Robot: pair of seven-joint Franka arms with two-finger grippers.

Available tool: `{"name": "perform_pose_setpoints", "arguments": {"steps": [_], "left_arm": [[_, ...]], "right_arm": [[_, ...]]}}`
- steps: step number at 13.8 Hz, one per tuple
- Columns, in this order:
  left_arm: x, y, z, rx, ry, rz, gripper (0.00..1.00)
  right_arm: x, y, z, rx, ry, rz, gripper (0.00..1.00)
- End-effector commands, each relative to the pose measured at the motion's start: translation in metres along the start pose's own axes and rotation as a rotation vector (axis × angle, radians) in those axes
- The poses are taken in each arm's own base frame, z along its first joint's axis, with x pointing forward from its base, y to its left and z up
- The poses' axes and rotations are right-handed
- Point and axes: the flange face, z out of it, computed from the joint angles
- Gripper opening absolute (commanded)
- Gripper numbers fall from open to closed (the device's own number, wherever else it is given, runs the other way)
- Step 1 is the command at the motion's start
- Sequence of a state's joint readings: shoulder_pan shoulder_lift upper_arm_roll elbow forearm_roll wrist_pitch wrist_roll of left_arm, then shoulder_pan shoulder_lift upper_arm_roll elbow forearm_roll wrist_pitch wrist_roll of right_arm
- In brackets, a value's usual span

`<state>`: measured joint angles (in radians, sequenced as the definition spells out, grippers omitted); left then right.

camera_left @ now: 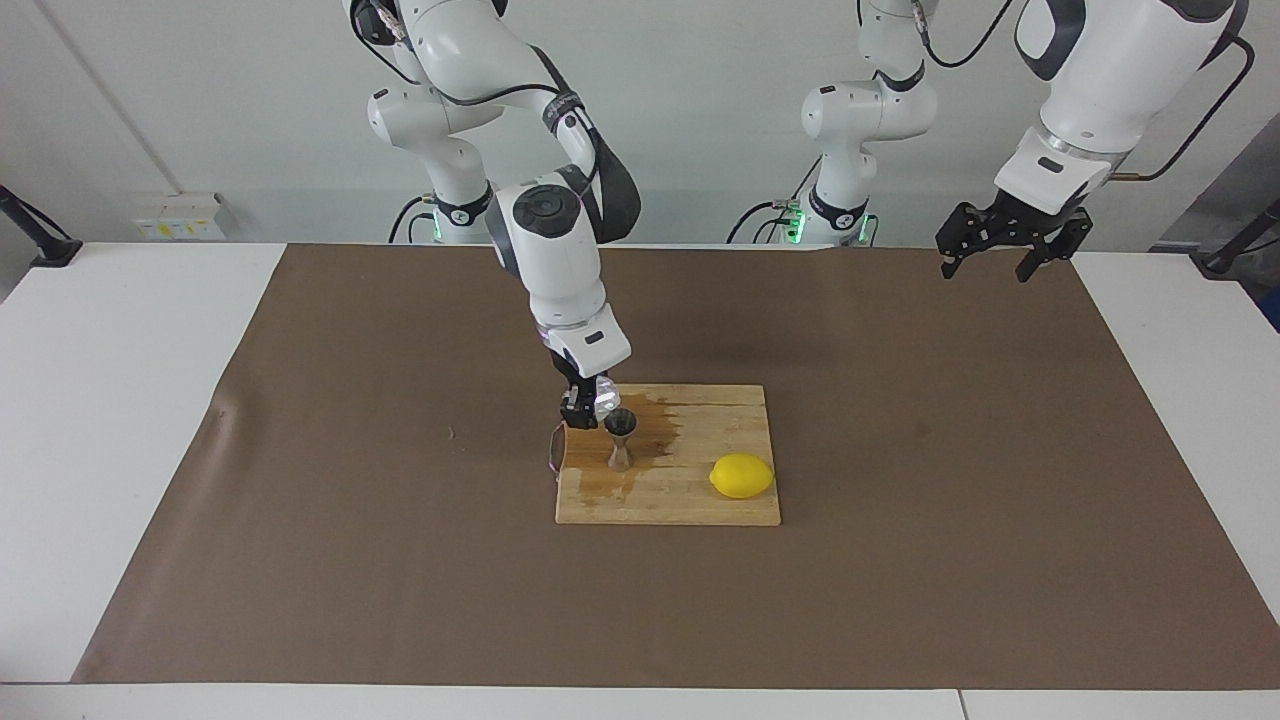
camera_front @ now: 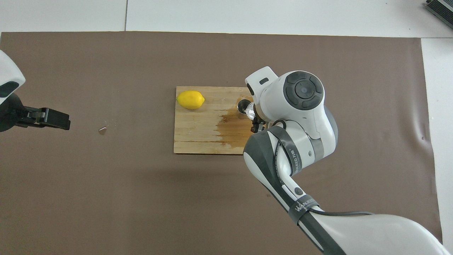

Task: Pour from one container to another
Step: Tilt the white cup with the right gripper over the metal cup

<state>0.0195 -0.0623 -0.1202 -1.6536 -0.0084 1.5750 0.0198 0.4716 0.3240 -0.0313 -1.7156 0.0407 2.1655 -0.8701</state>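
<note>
Right gripper (camera_left: pixel 590 402), fingers clamped on the cup (camera_left: pixel 606 398) tipped over the jigger (camera_left: pixel 620 438) on the board (camera_left: pixel 700 500), risks spilling past its narrow mouth; left gripper (camera_left: pixel 1010 245) waits, fingers spread.

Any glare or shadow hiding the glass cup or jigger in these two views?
Facing view: even light; glass cup in the right gripper shows bright highlights, the jigger dark against the wet cutting board. Overhead view: the right arm covers most of the cup; soft arm shadow on the brown mat.
</note>
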Motion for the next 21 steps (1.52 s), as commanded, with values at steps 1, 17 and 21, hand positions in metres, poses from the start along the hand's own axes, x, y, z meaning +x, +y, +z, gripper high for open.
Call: {"name": "perform_pose_setpoints", "arguments": {"steps": [1, 17, 21], "left_arm": [[-0.0069, -0.0029, -0.0036, -0.009, -0.005, -0.004, 1.0], [-0.0069, -0.0029, -0.0036, -0.009, -0.005, -0.002, 1.0], [-0.0069, -0.0029, -0.0036, -0.009, -0.005, -0.002, 1.0]], "right_arm": [[0.0042, 0.0061, -0.0024, -0.022, -0.036, 0.058, 0.29], [0.0016, 0.0079, -0.0022, -0.008, -0.023, 0.123, 0.3], [0.0013, 0.0076, -0.0018, -0.004, -0.027, 0.126, 0.31]]}}
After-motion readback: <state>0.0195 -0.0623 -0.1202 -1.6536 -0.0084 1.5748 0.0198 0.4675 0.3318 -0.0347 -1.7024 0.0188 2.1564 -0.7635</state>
